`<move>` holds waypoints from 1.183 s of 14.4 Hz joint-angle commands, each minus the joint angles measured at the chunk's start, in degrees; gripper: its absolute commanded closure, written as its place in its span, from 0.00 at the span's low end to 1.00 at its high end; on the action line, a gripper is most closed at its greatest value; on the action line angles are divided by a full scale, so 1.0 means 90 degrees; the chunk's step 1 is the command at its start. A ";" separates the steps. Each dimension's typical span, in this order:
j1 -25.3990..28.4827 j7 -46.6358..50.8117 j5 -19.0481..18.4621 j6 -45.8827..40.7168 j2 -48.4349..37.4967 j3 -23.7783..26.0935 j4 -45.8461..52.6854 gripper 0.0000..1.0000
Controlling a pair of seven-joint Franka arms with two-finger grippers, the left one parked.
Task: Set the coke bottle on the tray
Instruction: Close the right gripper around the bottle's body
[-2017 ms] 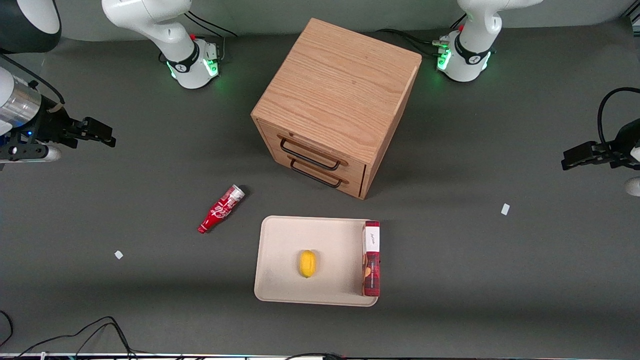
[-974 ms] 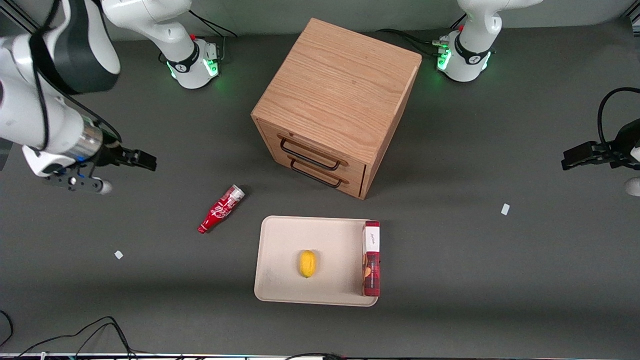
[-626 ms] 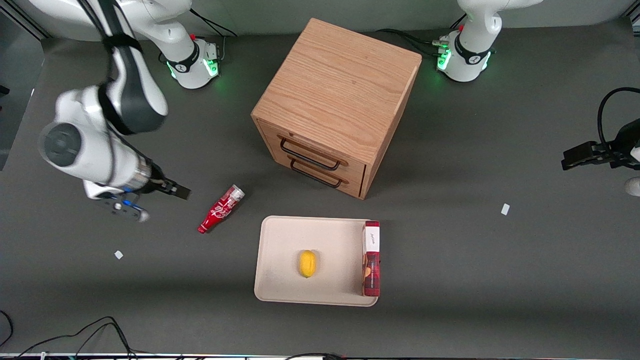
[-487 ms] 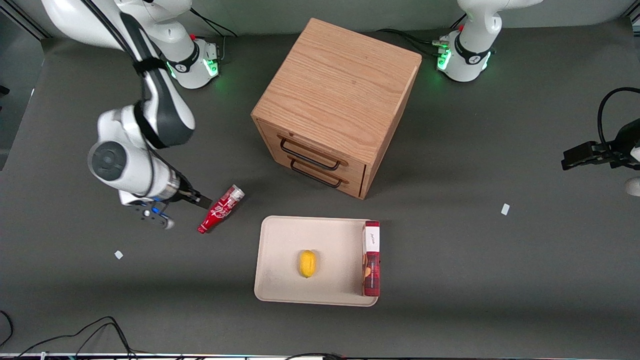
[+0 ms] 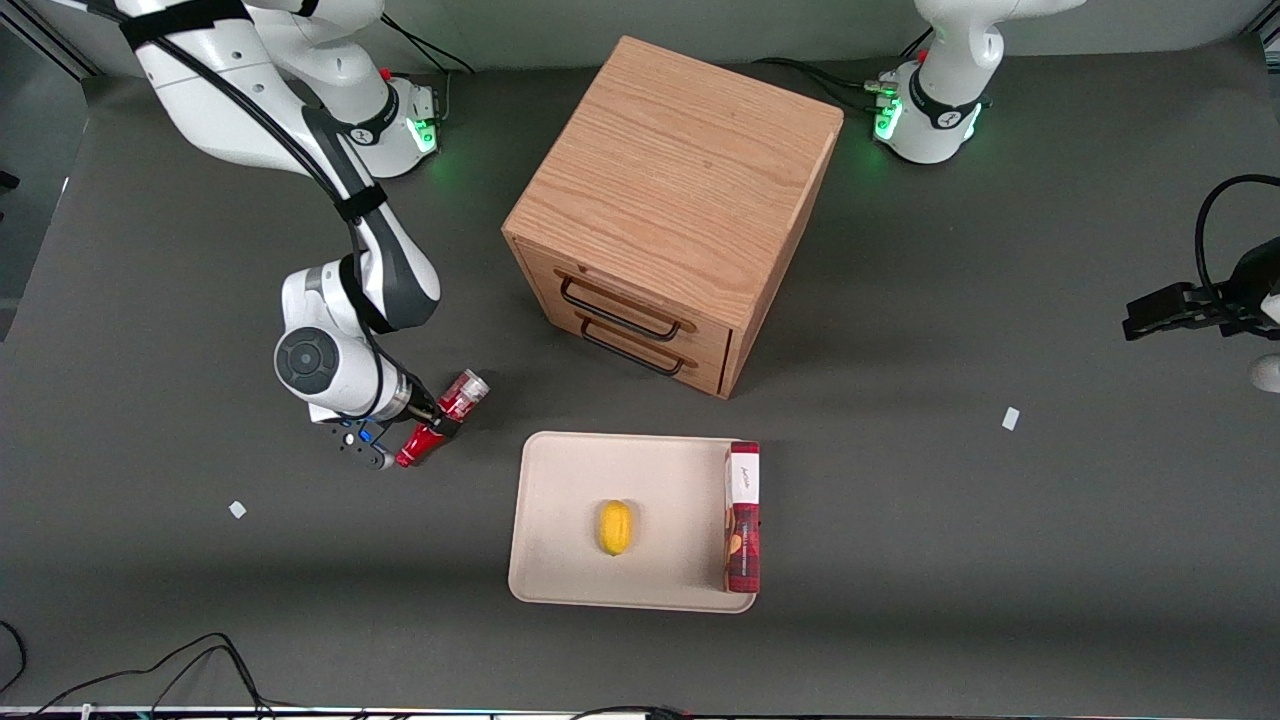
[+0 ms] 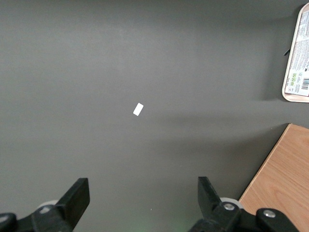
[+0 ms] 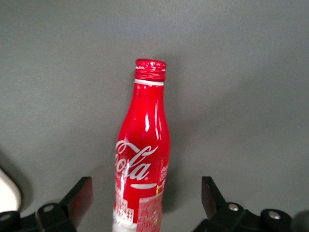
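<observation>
The gripper (image 5: 432,420) is hanging low over the bottle (image 5: 441,420), which is lying on its side on the table (image 5: 200,560), just off the tray (image 5: 560,470) corner nearest the working arm's end and a little farther from the front camera than the tray. In the wrist view the 2 fingers (image 7: 79,198) are standing wide apart, 1 on each side of the bottle (image 7: 142,159), with clear table showing between each finger and the red body, so they are gripping nothing.

The relation that matters: the bottle's long axis is running straight out from the wrist camera, cap (image 7: 150,69) pointing away and silver base nearest, so the fingers are straddling it across its width, about at the lower body. Judging from that, the closing direction is already square to the axis. A short drop and a squeeze look like all the grasp is needing.

The tray is already holding a lemon (image 5: 614,527) and a box (image 5: 742,520), with bare space near the bottle's side.
</observation>
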 commanded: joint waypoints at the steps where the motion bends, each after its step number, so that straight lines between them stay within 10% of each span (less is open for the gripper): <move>1: -0.0010 0.0128 0.0079 0.0402 0.0027 0.0033 -0.0219 0.00; 7: -0.0020 0.0128 0.0079 0.1018 0.0281 0.0043 -0.0298 0.09; 13: -0.0020 0.0138 0.0079 0.1106 0.0330 0.0072 -0.0259 0.95; 17: -0.0020 -0.0018 0.0021 0.0660 -0.0166 0.0062 -0.0094 1.00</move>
